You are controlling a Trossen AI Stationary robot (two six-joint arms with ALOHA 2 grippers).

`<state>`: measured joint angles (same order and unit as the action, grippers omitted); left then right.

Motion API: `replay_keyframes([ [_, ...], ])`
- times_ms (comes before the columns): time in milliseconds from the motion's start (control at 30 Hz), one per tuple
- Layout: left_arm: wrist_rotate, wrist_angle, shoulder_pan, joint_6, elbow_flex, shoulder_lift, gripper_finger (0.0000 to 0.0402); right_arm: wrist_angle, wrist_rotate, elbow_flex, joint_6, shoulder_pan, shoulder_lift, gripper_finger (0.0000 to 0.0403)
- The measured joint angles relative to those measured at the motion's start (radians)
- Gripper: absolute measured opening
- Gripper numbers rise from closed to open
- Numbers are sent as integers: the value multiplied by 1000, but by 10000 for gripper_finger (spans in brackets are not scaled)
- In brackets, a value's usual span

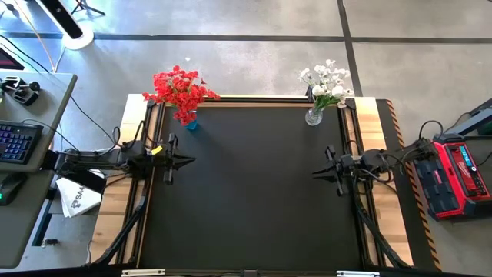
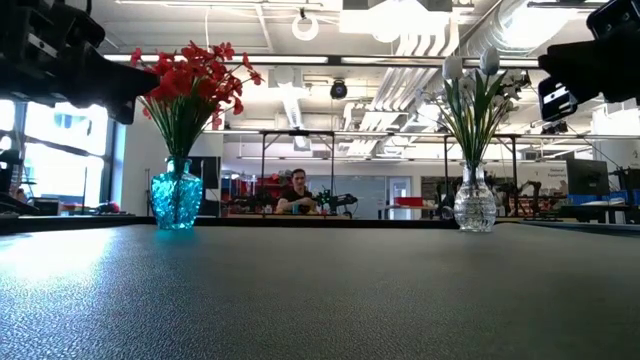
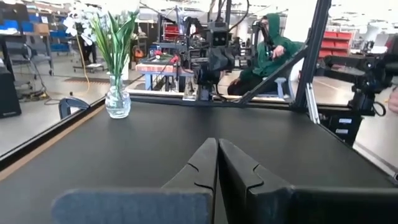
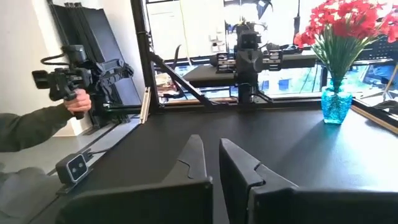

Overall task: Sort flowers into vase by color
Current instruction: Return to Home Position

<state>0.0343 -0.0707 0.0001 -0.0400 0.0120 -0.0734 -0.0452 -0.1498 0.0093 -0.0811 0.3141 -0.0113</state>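
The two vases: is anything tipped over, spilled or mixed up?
Nothing stands out. The blue vase stands upright holding only red flowers; the clear vase stands upright holding only white flowers. No stems lie on the table.

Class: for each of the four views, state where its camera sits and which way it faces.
High: overhead, straight down; both arms, left gripper, right gripper.
Low: tabletop height, facing blue glass vase and clear glass vase.
Left wrist: past shut fingers toward clear vase.
Right wrist: past slightly open fingers toward blue vase.
Shared: both vases.
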Motion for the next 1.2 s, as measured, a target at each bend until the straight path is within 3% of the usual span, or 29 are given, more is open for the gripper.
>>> replay_keyframes([
  [233, 4, 0, -8, 50, 0, 0, 1, -28, -169, 0, -1, -2, 0, 0],
  [333, 5, 1, -8, 45, 0, 0, 1, -18, -179, 0, 3, -31, 1, 0],
  [500, 7, 16, -8, 43, 0, 0, 0, -19, -119, 0, -11, -150, 1, 0],
  [667, 7, 19, -8, 34, 0, 0, 0, -19, 83, 0, -51, -321, 1, 0],
  [800, 7, 24, -8, 34, 0, 0, 0, -15, 176, 0, -65, -415, 1, 0],
  [1200, 7, 59, -8, 25, 1, 0, 0, 33, 145, 0, -42, -447, -2, 0],
])
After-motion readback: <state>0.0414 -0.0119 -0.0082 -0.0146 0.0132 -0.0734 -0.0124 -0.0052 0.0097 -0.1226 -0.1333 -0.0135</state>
